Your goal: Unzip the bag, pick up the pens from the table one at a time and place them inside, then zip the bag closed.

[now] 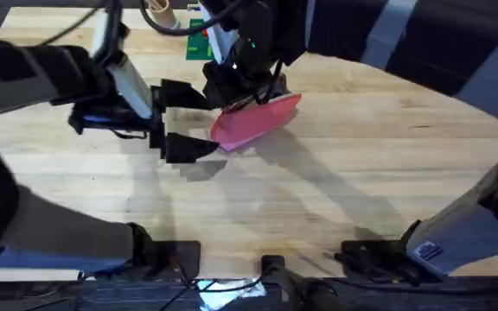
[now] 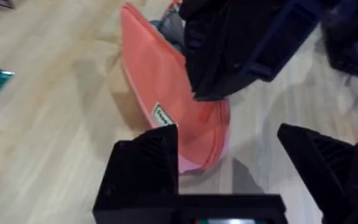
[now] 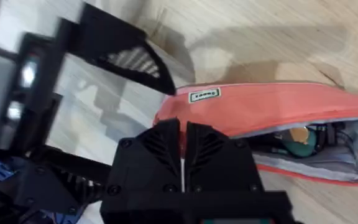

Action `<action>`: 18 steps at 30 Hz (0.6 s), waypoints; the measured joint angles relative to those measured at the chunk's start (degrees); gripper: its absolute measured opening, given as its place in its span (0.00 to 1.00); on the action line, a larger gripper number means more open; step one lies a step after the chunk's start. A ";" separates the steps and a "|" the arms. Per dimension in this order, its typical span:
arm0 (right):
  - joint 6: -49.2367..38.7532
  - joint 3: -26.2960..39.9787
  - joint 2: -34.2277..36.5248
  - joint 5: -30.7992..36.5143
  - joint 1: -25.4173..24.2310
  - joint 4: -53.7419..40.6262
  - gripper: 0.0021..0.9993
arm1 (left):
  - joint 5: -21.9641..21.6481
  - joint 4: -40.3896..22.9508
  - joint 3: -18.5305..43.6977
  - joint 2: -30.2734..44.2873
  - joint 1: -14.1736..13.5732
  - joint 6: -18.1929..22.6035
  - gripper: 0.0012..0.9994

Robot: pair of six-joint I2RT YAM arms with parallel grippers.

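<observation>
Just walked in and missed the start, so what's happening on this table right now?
Two robot arms are working on a pink bag above the wooden table. The right gripper is shut on the bag's top edge at the zip. The left gripper sits open at the bag's end. The bag is partly unzipped, with items visible inside.

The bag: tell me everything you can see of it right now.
The bag is a long, narrow pink fabric pouch with a small white label on its side. It is held above the pale wooden table, far of the middle. Its zip is partly open, showing grey lining and dark contents. The right gripper, jaws shut, pinches it at the zip line near one end. The left gripper, jaws open, straddles that end.
</observation>
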 joint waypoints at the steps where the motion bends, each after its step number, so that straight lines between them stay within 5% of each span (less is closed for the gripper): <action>1: 0.01 0.00 0.00 -0.02 0.00 0.00 0.03 | 0.24 0.17 -0.01 1.08 -0.72 -0.18 1.00; 5: 0.02 0.00 0.00 0.00 0.00 0.00 0.03 | 1.22 1.42 -0.12 4.10 -3.00 -0.66 0.85; 13: 0.02 0.00 0.00 0.01 0.00 -0.02 0.03 | 3.30 3.26 -0.16 5.56 -4.55 -1.05 0.79; 16: 0.02 0.00 0.00 -0.02 0.02 -0.09 0.03 | 3.97 3.79 -0.16 5.56 -4.58 -1.05 0.52; 18: 0.02 0.00 0.00 -0.02 0.05 -0.25 0.03 | 4.20 4.14 -0.16 5.56 -4.58 -1.10 0.22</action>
